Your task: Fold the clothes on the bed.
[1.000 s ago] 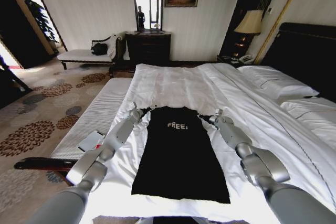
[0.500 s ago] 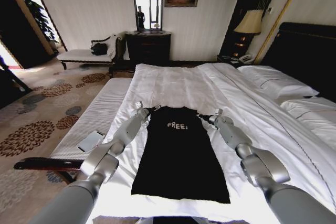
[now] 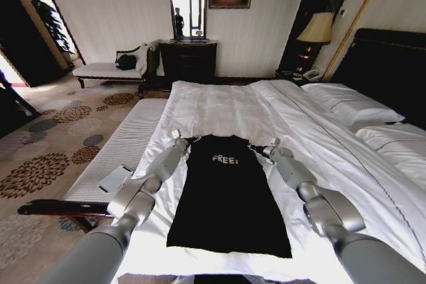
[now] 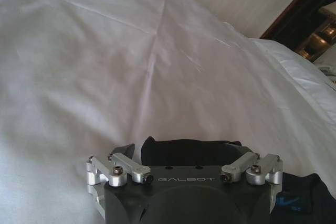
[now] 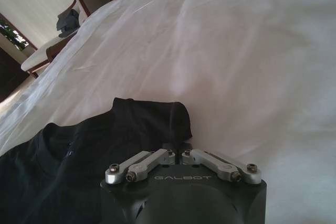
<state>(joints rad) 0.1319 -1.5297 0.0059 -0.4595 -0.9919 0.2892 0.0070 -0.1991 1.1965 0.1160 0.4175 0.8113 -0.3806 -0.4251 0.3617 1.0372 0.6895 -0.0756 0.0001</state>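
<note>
Closing on shoulders — left claw [image 3: 194, 138] crept inward, wide around T-shirt [image 3: 228, 194]; right claw [image 3: 252, 146] pinches it; bed [image 3: 219, 108] flat.

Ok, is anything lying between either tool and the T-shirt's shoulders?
Nothing visible. The left tool and right tool are already at the T-shirt, one at each shoulder, with bare white duvet beyond them.
</note>
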